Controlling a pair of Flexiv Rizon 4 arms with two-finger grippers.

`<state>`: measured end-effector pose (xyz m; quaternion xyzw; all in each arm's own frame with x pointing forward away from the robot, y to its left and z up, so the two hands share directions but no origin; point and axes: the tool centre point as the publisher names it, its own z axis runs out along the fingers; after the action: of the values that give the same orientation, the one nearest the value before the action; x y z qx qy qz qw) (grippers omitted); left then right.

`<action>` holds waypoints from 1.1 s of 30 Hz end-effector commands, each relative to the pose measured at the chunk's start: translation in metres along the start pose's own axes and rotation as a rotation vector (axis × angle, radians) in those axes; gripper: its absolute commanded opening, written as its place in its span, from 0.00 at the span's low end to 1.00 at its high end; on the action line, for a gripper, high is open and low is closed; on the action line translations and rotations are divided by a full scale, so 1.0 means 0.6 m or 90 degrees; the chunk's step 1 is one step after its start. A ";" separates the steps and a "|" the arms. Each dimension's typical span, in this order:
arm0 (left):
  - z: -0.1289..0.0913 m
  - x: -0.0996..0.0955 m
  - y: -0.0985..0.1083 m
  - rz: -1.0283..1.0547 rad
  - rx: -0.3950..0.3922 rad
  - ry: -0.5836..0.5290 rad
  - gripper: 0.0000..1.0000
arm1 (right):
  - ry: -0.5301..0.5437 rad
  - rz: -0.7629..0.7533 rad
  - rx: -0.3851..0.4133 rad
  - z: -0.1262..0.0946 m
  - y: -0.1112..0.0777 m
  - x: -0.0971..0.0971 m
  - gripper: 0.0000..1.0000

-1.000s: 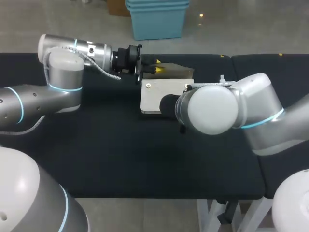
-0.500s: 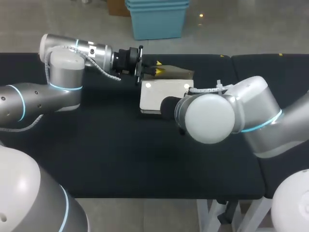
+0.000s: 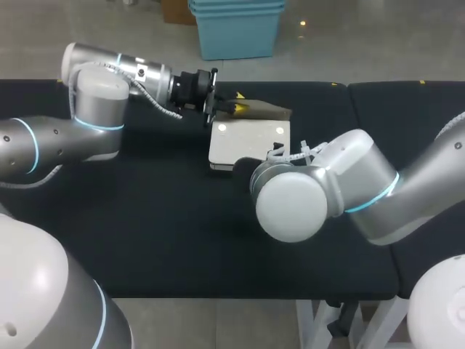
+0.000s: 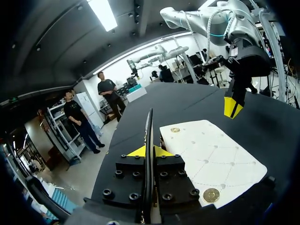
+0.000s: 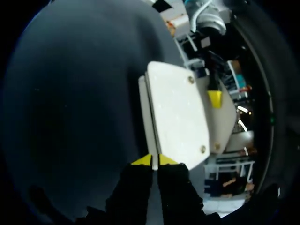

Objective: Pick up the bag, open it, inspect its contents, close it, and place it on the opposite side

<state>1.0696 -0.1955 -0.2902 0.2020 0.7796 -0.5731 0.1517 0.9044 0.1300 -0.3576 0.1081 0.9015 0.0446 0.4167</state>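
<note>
Left pincer (image 4: pixel 149 151) clamped tight, wrist level, right pincer (image 5: pixel 154 160) pinched together, pointing down

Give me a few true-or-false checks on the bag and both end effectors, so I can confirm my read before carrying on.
1. The left end effector is shut on the flap of the bag. True.
2. The bag hangs clear of the table. False: its body lies flat on the table.
3. Two gold snaps show on the bag's white face. True.
4. The right end effector sits at the table's right end. False: it is close by the bag's edge, on the side away from the left end effector.
</note>
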 end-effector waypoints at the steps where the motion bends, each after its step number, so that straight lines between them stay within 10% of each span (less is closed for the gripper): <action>1: 0.004 -0.004 0.009 0.002 0.010 0.012 0.00 | -0.040 0.004 0.007 0.016 0.001 0.011 0.27; 33: 0.020 0.004 0.017 -0.006 0.025 0.073 0.00 | -0.093 0.036 -0.013 0.059 -0.014 -0.012 0.22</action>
<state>1.0664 -0.2027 -0.3001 0.2295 0.7798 -0.5728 0.1057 0.9353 0.1217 -0.3705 0.1442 0.8828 0.0347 0.4458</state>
